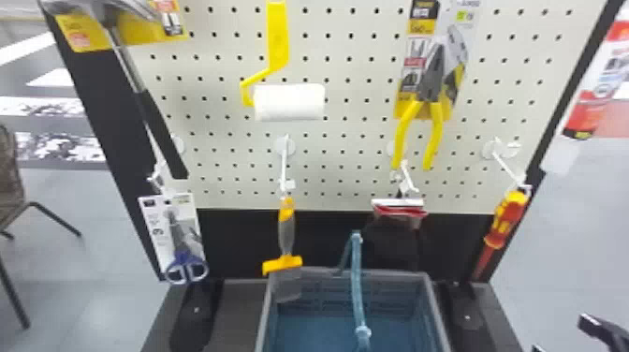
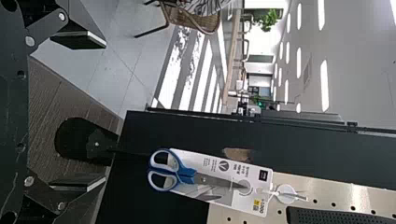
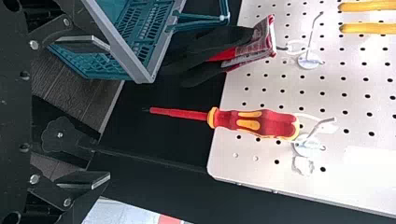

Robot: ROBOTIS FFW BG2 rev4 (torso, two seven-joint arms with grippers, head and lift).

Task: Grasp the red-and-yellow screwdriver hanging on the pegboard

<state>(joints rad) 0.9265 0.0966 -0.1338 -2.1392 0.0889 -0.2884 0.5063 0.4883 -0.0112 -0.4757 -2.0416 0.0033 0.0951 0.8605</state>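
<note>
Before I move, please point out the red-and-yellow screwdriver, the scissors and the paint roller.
Screwdriver [image 3: 276, 123]: right wrist view, red handle.
Scissors [image 2: 187, 176]: left wrist view, blue handle base.
Paint roller [image 1: 289, 102]: head view, white sleeve.

The red-and-yellow screwdriver [image 1: 505, 219] hangs tip down from a pegboard hook [image 1: 509, 167].

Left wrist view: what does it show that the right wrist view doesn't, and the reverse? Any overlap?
Left wrist view: blue-handled scissors on a card, black tool handle, wicker chair, green plant.

Right wrist view: red-and-yellow screwdriver on its hook, teal basket, black gloves, yellow handles.

Both: pegboard and black frame; each arm's own pincer, open: left pincer, right pincer.
</note>
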